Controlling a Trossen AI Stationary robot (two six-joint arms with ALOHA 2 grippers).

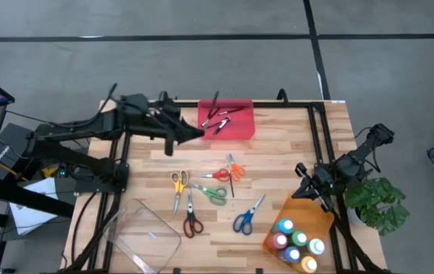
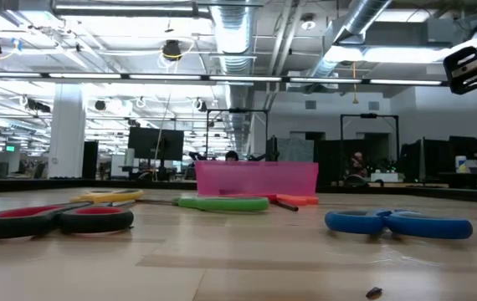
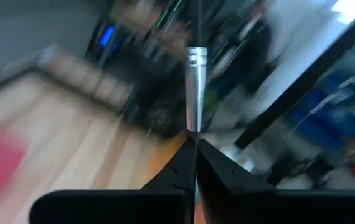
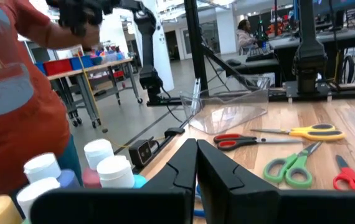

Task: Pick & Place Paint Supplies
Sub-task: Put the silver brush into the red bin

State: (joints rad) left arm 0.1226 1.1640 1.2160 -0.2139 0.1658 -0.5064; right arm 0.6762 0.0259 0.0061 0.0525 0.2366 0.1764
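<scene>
The left pincer [image 3: 195, 142] was clenched on a thin brush [image 3: 196, 87], its long axis upright, crosswise to the fingertips, beside the red tray [image 1: 227, 119] at the counter's [image 1: 278, 164] far edge. The right pincer [image 4: 196, 149] hung clenched, empty, above the paint bottles [image 1: 297, 245].

High view: overhead, straight down on table [image 1: 278, 152]. Low view: tabletop level, facing the room, close to the scissors [image 2: 54, 220]; shares pink tray [image 2: 256, 178]. Wrist views look along closed fingers; the left seems blurred.
</scene>
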